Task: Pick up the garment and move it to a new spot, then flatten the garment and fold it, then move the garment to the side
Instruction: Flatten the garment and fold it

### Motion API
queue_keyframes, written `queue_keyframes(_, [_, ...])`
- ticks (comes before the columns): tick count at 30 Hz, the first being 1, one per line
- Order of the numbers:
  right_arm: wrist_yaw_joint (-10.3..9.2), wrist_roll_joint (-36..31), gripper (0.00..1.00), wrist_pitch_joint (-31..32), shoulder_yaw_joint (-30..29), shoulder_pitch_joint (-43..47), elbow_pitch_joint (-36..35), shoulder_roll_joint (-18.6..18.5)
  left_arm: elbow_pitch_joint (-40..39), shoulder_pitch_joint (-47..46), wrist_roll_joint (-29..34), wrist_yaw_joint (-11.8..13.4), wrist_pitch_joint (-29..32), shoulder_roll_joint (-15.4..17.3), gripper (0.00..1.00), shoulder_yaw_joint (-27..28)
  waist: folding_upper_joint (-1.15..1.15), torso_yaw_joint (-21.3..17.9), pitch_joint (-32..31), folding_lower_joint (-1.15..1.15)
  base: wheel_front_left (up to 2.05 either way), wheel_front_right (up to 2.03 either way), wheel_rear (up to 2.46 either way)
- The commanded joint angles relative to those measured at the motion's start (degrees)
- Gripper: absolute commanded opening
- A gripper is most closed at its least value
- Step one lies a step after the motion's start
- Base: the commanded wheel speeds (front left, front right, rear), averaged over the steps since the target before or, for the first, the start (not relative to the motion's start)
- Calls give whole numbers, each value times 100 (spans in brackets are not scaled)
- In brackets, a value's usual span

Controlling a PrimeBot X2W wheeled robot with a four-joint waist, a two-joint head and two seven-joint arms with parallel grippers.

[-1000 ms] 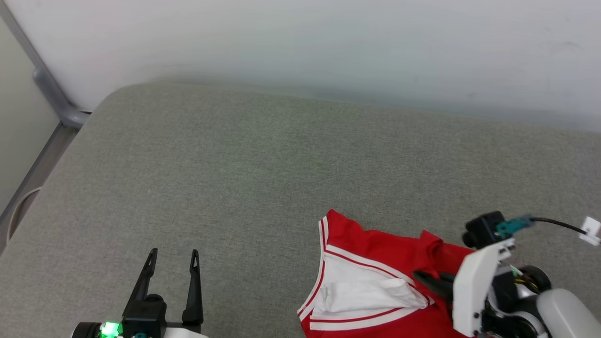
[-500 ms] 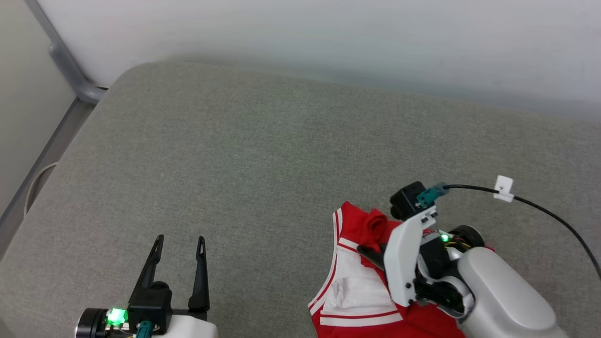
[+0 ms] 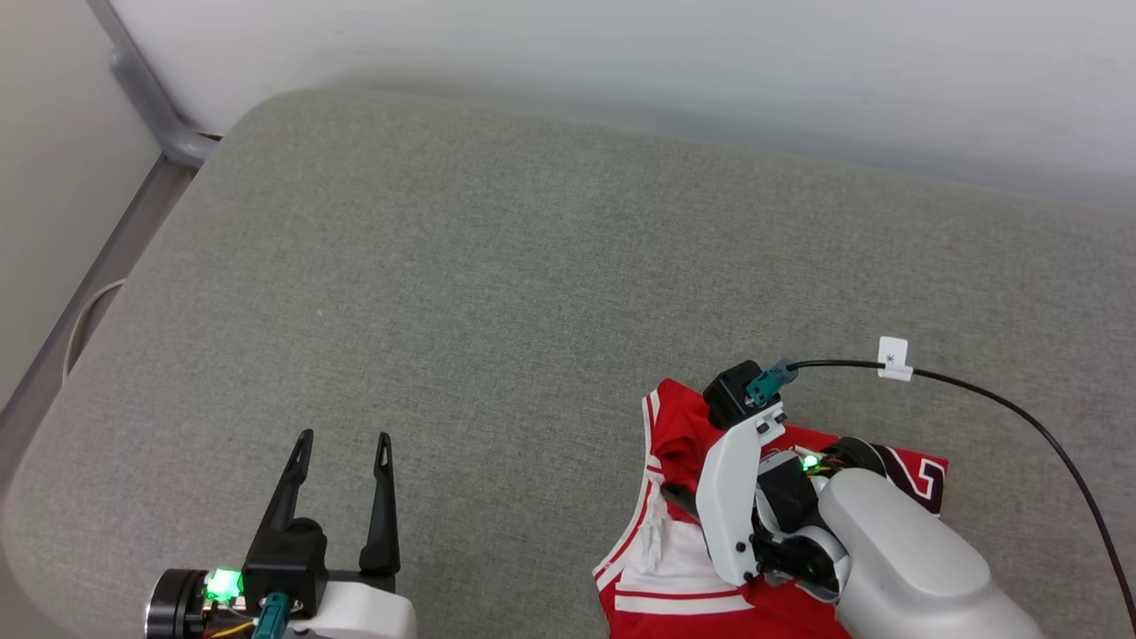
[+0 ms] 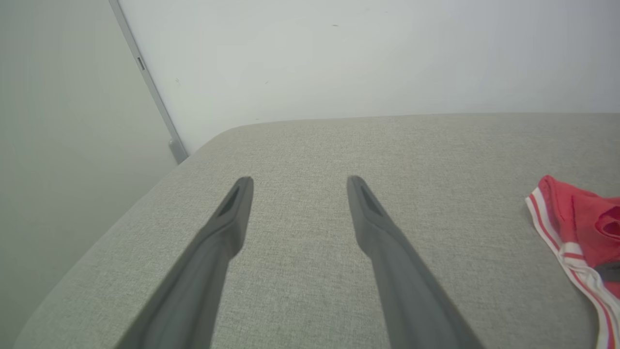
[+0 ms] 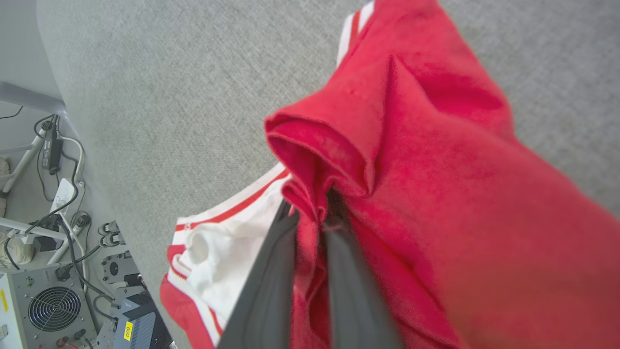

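With right fingers (image 5: 271,271) clamped on the garment (image 5: 436,194) and left fingers (image 4: 218,242) apart, lower the held cloth onto the garment, then let go

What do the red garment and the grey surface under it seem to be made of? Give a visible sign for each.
The garment: soft matte knit, probably jersey; it bunches into folds where the right hand pinches it. The grey surface: woven upholstery cloth, likely over padding; fine flecked weave, rounded corner.

Grey cushion (image 3: 497,266) w/ white wall (image 3: 621,53) behind, floor electronics (image 5: 53,305)
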Motion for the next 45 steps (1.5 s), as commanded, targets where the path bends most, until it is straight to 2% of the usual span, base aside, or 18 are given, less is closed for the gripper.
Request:
queue_keyframes(1, [-11,100,96,-117,77,16,35,-13,22,65,4,22,-11,12,100,19,0,-58,-71,-1,0,0,0])
queue_keyframes(2, [-11,148,100,-234,105,11,-53,-49,29,85,11,19,-11,18,100,15,0,-84,-113,-1,0,0,0])
queue_keyframes(5, [-10,369,100,-574,156,100,-450,-259,33,149,22,18,-11,36,100,16,0,-184,-263,-1,0,0,0])
queue_keyframes(10, [-9,466,100,-1178,-2,369,-1281,-837,1,320,20,49,-11,68,100,44,0,-398,-496,-1,0,0,0])
queue_keyframes(13, [-9,173,100,-1644,-353,548,-1660,-1230,-15,427,28,39,-11,86,100,43,0,-545,-592,-1,0,0,0])
queue_keyframes(17, [-9,-501,100,-2409,-1077,921,-1960,-1330,-23,540,26,70,-11,107,100,62,0,-737,-707,-1,0,0,0])
queue_keyframes(21, [-9,-1445,100,-3085,-2105,1366,-2154,-1161,-39,607,36,117,-11,119,100,76,0,-902,-805,-1,0,0,0])
queue_keyframes(27, [-9,-2721,100,-3950,-3545,2196,-2746,-347,-76,689,40,134,-11,158,100,78,0,-1084,-868,-1,0,0,0])
queue_keyframes(30, [-10,-3145,100,-4182,-3921,2610,-3086,56,-93,685,33,152,-11,171,100,93,0,-1148,-882,-1,0,0,0])
queue_keyframes(36, [-9,-3400,100,-4338,-4277,3331,-3611,482,-124,740,23,168,-11,199,100,104,0,-1225,-920,-1,0,0,0])
queue_keyframes(45, [-9,-3274,100,-4385,-4369,4009,-3943,593,-145,775,10,109,-11,236,100,55,0,-1252,-954,-1,0,0,0])
